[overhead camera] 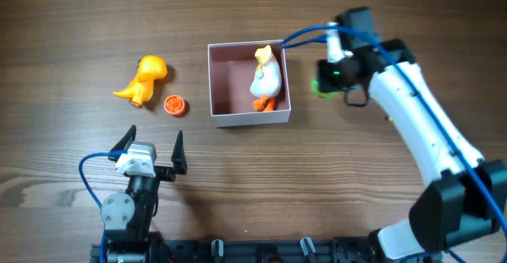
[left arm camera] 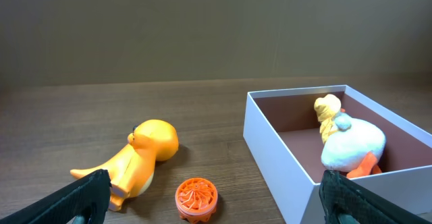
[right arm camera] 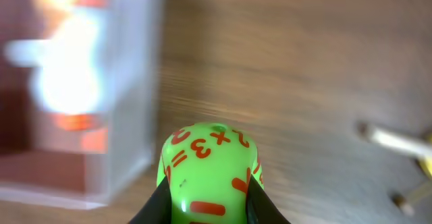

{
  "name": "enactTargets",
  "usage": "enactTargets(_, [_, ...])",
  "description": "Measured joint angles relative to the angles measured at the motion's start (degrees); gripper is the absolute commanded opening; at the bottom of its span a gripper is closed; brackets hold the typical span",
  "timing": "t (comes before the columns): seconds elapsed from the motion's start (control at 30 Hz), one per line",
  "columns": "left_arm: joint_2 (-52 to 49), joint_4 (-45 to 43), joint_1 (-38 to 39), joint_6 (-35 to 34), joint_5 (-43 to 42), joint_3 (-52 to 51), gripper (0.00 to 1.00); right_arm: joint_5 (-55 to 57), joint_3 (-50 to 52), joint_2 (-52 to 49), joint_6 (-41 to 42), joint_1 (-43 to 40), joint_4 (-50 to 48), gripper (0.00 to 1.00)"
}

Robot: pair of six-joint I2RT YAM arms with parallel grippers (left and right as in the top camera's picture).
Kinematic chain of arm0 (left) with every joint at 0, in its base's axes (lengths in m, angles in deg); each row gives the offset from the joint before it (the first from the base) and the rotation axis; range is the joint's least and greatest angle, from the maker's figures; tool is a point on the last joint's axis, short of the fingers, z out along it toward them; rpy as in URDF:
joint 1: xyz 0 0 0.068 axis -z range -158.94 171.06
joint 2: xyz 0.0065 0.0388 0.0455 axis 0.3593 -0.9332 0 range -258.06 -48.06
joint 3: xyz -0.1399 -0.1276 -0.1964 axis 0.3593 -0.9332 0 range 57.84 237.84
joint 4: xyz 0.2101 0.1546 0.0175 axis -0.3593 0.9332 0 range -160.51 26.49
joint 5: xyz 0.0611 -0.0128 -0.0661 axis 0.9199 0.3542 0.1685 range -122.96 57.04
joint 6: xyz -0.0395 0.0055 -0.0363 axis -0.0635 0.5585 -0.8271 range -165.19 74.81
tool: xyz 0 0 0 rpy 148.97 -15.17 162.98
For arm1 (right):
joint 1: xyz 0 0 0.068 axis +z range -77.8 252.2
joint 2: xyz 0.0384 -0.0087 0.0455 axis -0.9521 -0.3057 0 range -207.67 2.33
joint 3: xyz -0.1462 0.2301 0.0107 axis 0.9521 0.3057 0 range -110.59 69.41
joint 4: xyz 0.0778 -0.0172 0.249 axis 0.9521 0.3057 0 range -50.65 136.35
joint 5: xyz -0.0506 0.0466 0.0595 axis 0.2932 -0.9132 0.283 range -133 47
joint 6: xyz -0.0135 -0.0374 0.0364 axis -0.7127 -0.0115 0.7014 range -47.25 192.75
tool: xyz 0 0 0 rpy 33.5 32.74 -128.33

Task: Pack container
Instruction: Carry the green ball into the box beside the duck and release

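**Visitor:** While that right gripper [right arm camera: 208, 200] is busy, tell me: what is it holding?

**Me:** It is clamped on a rounded green toy [right arm camera: 209, 170] with red sums printed on it. My fingers [right arm camera: 158, 200] press on either side of it.

**Visitor:** How far along is the packing?

**Me:** About a quarter, I judge. One piece is in: a white duck [overhead camera: 266, 77] with orange feet lies inside the container [overhead camera: 249, 120], against its right wall. The container sits mid-table [overhead camera: 63, 25], open side up.

**Visitor:** And the green one?

**Me:** It is just right of the container, outside the wall and not yet over the opening. It needs carrying left across the rim and releasing onto the bare pinkish floor left of the duck.

**Visitor:** What else is out?

**Me:** Two things lie left of the container. An orange toy [overhead camera: 142, 79] shaped like a little dinosaur lies well apart from it. A small orange disc [overhead camera: 175, 104] lies between that toy and the box, closer to its near-left corner.

**Visitor:** Your other hand?

**Me:** My left gripper [overhead camera: 154, 134] is spread wide with nothing in it, nearer to me than both orange pieces. I would guess those fall to it.
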Motion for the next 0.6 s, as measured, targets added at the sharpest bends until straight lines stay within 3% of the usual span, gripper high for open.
enactTargets(0.33, [0.0,0.0,0.0,0.0,0.0,0.0,1.0,3.9,-3.7,0.5,-2.3,21.7,-10.9,0.04])
enactTargets(0.6, [0.0,0.0,0.0,0.0,0.0,0.0,1.0,6.1,-3.7,-6.2,-0.9,25.7,-19.2,0.04])
